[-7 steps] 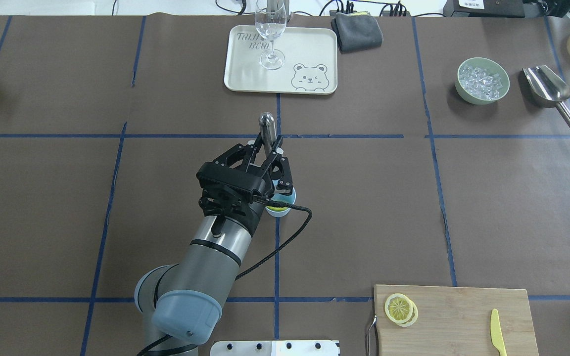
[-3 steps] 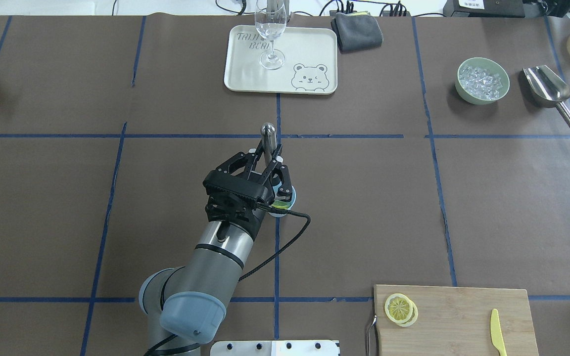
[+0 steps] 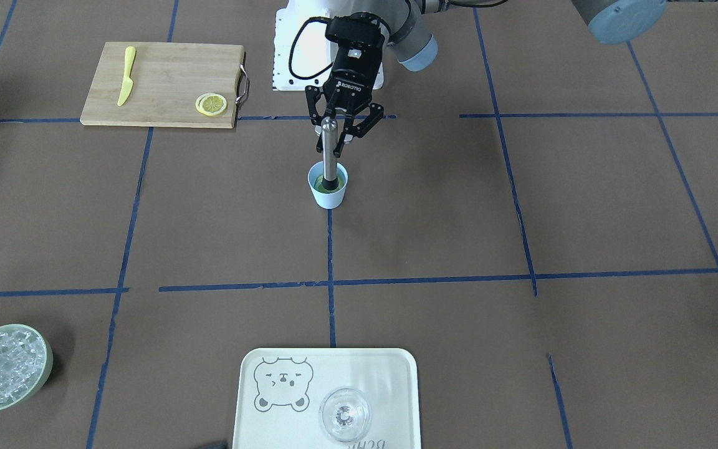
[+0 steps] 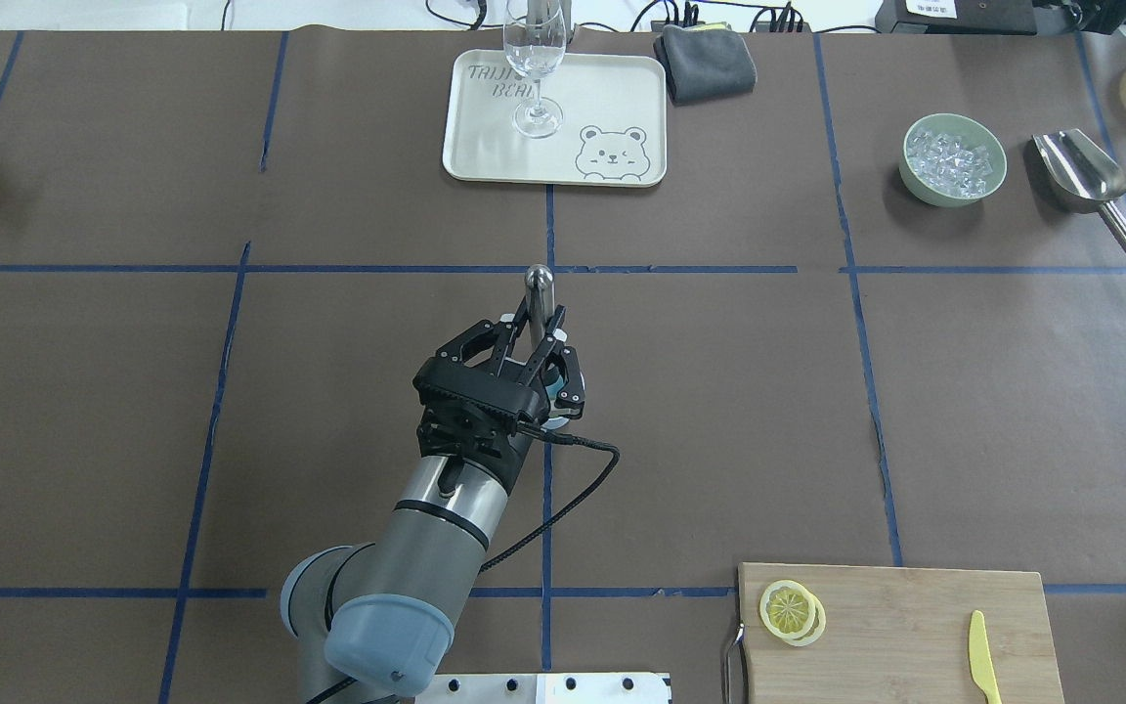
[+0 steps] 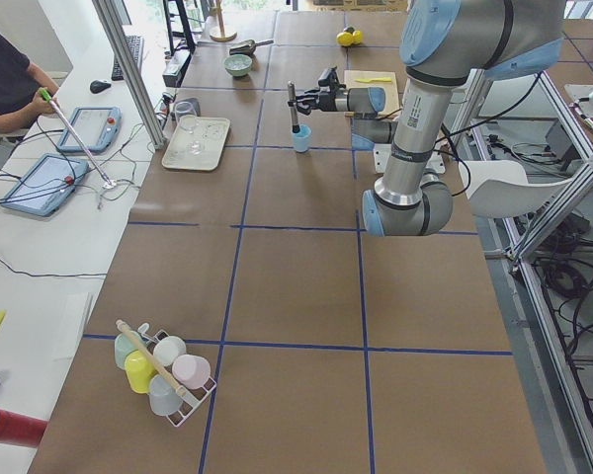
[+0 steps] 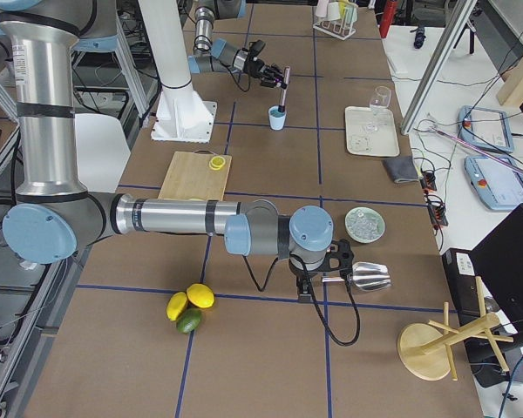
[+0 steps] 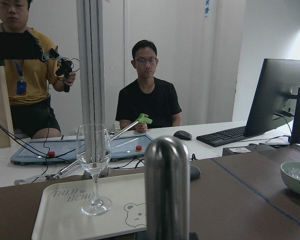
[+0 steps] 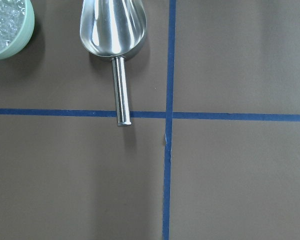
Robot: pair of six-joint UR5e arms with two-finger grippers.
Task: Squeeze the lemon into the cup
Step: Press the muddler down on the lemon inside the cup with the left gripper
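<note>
Pressure goes on: front-facing, the left gripper (image 3: 331,142) has its fingers closed on a steel muddler (image 3: 329,159) whose foot sits in the cup (image 3: 328,193) on greenish contents. The lemon slices (image 3: 211,104) overlap on the cutting board (image 3: 159,75).

Overhead, that gripper has slid toward the robot since a second ago and now hides most of the cup, likely mid-crush. Blue-taped brown paper (image 4: 719,411) covers the table.

From the right side, the right gripper (image 6: 338,264) hangs by a scoop (image 6: 369,277); it is wide open.

Left wrist: two people (image 7: 150,100) and a monitor (image 7: 275,95).

Robotics lab: tape-gridded table (image 4: 1013,411), monitor (image 7: 275,95)
</note>
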